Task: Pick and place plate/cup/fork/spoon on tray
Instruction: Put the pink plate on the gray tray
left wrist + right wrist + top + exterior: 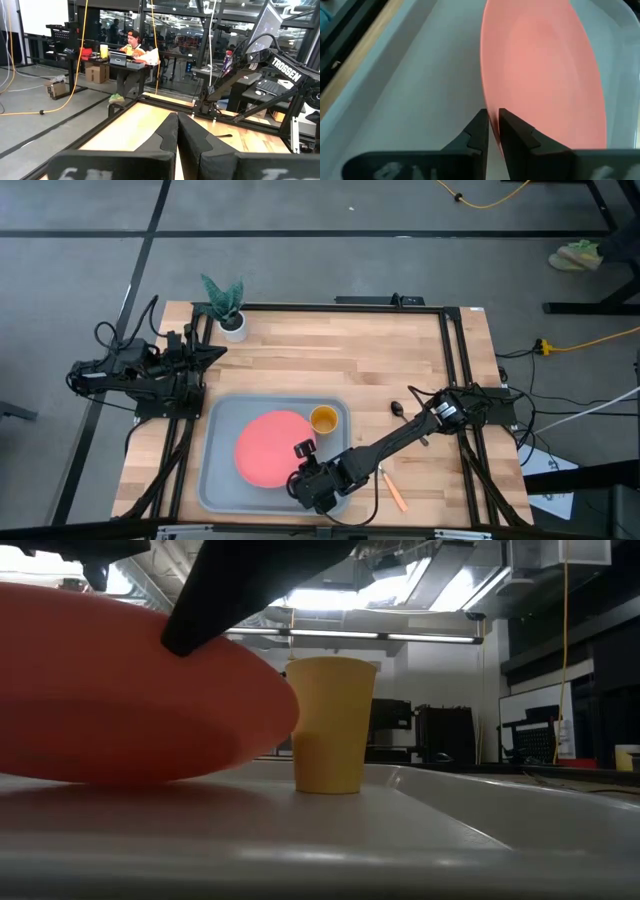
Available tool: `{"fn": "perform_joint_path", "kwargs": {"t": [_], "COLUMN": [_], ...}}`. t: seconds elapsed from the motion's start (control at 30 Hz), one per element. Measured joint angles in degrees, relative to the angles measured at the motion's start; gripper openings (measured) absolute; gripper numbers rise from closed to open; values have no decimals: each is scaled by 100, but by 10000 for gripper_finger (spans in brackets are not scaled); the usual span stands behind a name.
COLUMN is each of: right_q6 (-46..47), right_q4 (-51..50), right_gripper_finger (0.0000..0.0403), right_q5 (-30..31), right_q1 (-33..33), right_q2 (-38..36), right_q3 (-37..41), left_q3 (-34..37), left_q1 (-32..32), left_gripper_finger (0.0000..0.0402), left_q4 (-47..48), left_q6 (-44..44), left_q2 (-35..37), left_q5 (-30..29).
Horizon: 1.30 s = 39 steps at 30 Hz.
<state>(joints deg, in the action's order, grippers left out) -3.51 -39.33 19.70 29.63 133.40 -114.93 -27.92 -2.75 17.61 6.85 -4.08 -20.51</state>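
The pink-red plate (270,447) lies in the grey tray (222,480) at the table's near middle. The yellow-orange cup (323,419) stands upright on the tray floor, just right of the plate; it also shows in the low view (330,725). My right gripper (298,474) is at the plate's near right rim and is part open around it. The orange-handled fork (393,489) lies on the table right of the tray. The dark spoon (398,408) lies farther back. My left gripper (177,132) is shut and empty at the table's far left. My right gripper has the plate's rim (491,114) between its two fingers, at the plate's near right edge. The fingers come from the table's near right side, slanting down. In the low view the plate (120,700) is tilted, its underside down at the tray floor.
A white pot with a green plant (228,310) stands at the table's far left corner. Bare wood lies between the tray and the table's far edge. A black frame rail (455,370) runs along the table's right side.
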Motion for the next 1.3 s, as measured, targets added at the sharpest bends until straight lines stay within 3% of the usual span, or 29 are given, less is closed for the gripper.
{"fn": "perform_joint_path", "kwargs": {"t": [0.57, 1.0, 1.3], "right_q6": [-265, -256, 727], "right_q4": [234, 234, 166], "right_gripper_finger": [49, 89, 90], "right_q5": [-37, -33, -38], "right_q1": [-7, -11, -9], "right_q2": [0, 0, 0], "right_q3": [0, 0, 0], "left_q3": [0, 2, 2], "left_q1": [0, 0, -2], "left_gripper_finger": [0, 0, 0], "left_q4": [45, 337, 337], "left_q6": [0, 9, 30], "left_q2": [0, 1, 0], "left_q5": [0, 0, 66]}}
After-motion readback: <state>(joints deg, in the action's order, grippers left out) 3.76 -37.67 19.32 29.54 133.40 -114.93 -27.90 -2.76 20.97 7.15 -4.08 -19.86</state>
